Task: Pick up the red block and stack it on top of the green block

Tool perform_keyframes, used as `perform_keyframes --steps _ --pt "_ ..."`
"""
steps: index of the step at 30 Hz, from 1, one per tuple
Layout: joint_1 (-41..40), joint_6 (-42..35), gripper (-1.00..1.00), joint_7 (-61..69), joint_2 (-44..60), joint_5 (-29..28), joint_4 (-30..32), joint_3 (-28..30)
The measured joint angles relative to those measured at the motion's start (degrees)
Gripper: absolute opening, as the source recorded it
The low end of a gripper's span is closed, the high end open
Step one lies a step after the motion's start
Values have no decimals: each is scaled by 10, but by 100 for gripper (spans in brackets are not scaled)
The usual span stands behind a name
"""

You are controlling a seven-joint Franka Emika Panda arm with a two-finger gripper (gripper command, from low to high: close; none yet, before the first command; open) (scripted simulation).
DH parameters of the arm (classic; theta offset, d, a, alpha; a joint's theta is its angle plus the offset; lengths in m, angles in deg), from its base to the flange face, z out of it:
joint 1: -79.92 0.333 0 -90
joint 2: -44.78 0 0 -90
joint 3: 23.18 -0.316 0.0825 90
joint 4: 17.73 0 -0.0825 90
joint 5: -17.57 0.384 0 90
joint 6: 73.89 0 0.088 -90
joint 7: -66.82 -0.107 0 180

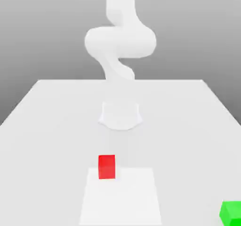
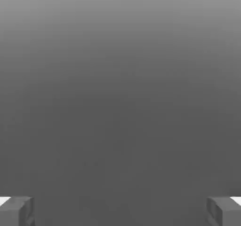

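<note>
Red block (image 1: 107,167) and released gripper (image 2: 120,212)

Green block (image 1: 231,214) is nearer the exterior view's right than red block.

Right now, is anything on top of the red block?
Nothing sits on the red block; its top is bare. What lies directly beneath it is covered.
</note>
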Motion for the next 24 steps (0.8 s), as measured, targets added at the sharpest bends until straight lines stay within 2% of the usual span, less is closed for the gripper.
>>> perform_keyframes --steps 16,19,23,24 --pt "-17 235 0 69 292 -23 302 47" --pt "-17 323 0 98 405 2 323 51" --pt "-38 401 0 124 499 35 316 22" --pt "-45 416 -100 126 516 38 314 14"
